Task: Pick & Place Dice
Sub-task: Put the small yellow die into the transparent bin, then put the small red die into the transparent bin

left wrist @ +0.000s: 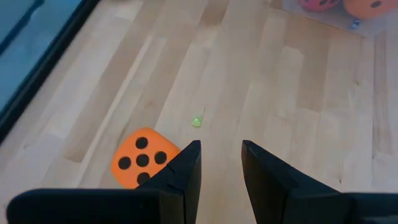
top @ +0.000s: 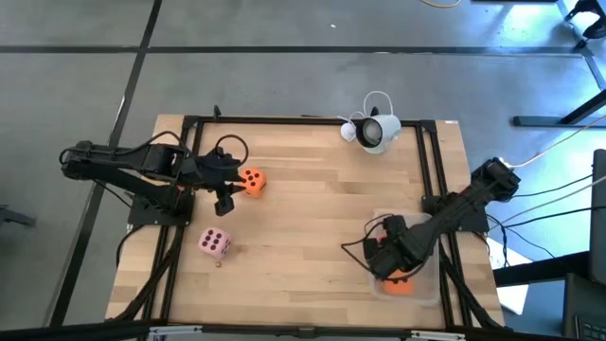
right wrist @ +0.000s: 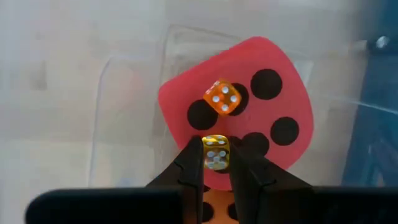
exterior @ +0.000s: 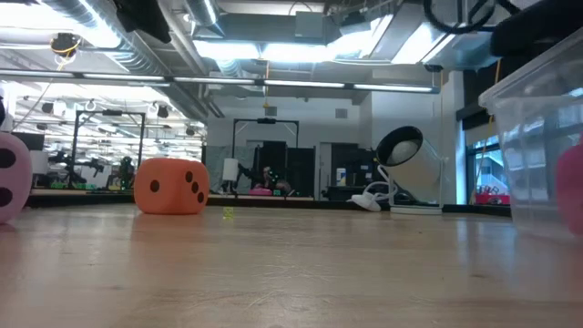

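Note:
A large orange die (top: 251, 180) (left wrist: 142, 163) rests on the wooden table. My left gripper (top: 230, 183) (left wrist: 221, 155) hovers open just beside it, with nothing between its fingers. A pale pink die (top: 214, 243) lies nearer the front edge. At the right, a clear container (top: 424, 284) holds a red die (right wrist: 261, 118) and another orange die (top: 401, 285). A small orange translucent die (right wrist: 222, 98) lies on the red die's top face. My right gripper (top: 386, 248) (right wrist: 216, 157) hangs over the container, shut on a small yellow translucent die (right wrist: 216, 151). My right gripper pinches the small yellow die's two opposite faces (right wrist: 216, 160) between its fingertips. The fingers come from above, pointing down. The little die hangs lifted clear above the red die inside the container.
A white round device (top: 376, 131) with a cable sits at the table's far edge. A tiny green bit (left wrist: 197, 121) lies on the wood ahead of my left gripper. Black frame rails (top: 428, 161) run along the table's sides. Bare wood lies in the middle.

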Controlling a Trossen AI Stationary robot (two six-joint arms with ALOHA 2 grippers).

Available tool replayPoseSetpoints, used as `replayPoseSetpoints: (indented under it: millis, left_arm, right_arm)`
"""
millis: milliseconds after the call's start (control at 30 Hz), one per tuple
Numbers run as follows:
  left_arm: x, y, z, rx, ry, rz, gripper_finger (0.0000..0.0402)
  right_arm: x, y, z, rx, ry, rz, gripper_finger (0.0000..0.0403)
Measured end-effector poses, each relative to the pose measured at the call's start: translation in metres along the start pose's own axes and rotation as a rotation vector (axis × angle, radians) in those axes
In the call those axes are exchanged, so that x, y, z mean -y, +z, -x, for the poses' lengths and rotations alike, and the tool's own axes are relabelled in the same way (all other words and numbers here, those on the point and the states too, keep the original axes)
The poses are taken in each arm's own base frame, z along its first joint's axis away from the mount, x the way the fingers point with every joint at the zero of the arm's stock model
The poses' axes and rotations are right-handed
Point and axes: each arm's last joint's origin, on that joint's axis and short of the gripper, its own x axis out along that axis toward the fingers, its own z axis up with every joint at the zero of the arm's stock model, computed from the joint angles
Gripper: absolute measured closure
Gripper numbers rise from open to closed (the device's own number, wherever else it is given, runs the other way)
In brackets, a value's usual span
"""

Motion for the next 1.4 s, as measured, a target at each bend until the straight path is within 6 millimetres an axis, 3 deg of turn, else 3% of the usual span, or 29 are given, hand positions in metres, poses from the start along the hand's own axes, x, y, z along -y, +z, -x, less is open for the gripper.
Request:
replayPoseSetpoints:
  millis: [267,500,1167,1400]
  left_arm:
    - [-0.001,-0.003,0.001,-0.027,-0.001,0.001,0.0295]
    - [-0.002,-0.002,0.001,-0.015,0.032,0.000,0.0295]
    - [-0.003,-0.002,0.001,-0.004,0.064,-0.002,0.0293]
    - [-0.003,-0.002,0.001,-0.004,0.065,-0.013,0.0292]
  right_arm:
    - [0.002,0.005,0.021,0.023,0.022,0.024,0.0356]
    - [-0.003,0.000,0.032,-0.069,0.046,0.107,0.0356]
    - [-0.011,-0.006,0.038,-0.128,0.142,0.173,0.0354]
    - [-0.012,-0.007,0.038,-0.139,0.153,0.151,0.0261]
